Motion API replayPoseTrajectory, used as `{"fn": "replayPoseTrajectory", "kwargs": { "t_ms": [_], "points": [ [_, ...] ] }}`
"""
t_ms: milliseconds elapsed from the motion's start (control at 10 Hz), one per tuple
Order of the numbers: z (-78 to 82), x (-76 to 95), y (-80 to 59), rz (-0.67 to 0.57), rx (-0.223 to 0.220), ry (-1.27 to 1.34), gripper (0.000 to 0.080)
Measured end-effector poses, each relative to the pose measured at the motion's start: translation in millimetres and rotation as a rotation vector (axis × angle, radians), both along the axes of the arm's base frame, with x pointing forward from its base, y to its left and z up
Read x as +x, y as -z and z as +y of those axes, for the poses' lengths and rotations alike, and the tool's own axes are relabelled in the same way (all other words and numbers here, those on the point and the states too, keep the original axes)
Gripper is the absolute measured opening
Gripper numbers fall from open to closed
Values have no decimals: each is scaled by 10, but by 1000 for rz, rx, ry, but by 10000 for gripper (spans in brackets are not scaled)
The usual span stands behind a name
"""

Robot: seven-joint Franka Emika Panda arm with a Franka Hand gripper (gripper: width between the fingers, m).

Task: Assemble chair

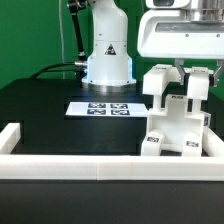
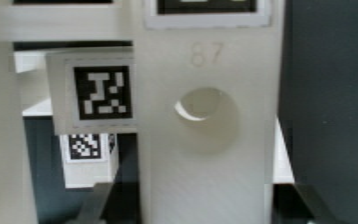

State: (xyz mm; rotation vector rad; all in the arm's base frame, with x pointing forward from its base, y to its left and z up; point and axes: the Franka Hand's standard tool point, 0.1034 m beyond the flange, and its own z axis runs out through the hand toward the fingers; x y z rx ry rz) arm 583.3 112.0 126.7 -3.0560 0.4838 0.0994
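Observation:
The chair (image 1: 172,128) is a chunky white structure of joined pieces standing at the exterior view's right, just behind the front border wall. Small tags show on its lower front. My gripper (image 1: 196,78) hangs over its top, with its fingers closed round a level white bar (image 1: 197,88) of the chair. In the wrist view this bar (image 2: 202,140) fills the middle, with a round hole and an embossed number. My gripper (image 2: 206,208) has a dark finger tight against each side of it. Tagged chair pieces (image 2: 101,90) lie behind it.
The marker board (image 1: 100,107) lies flat on the black table in front of the robot base (image 1: 107,60). A long white border wall (image 1: 60,165) runs along the front and the exterior view's left. A green backdrop stands behind.

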Motion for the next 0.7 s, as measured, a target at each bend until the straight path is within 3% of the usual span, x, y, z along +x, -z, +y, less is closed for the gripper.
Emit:
{"fn": "replayPoseTrajectory", "kwargs": {
  "t_ms": [300, 700],
  "points": [
    [73, -7, 72, -8, -4, -3, 291],
    [47, -19, 150, -1, -9, -2, 291]
  ]
}}
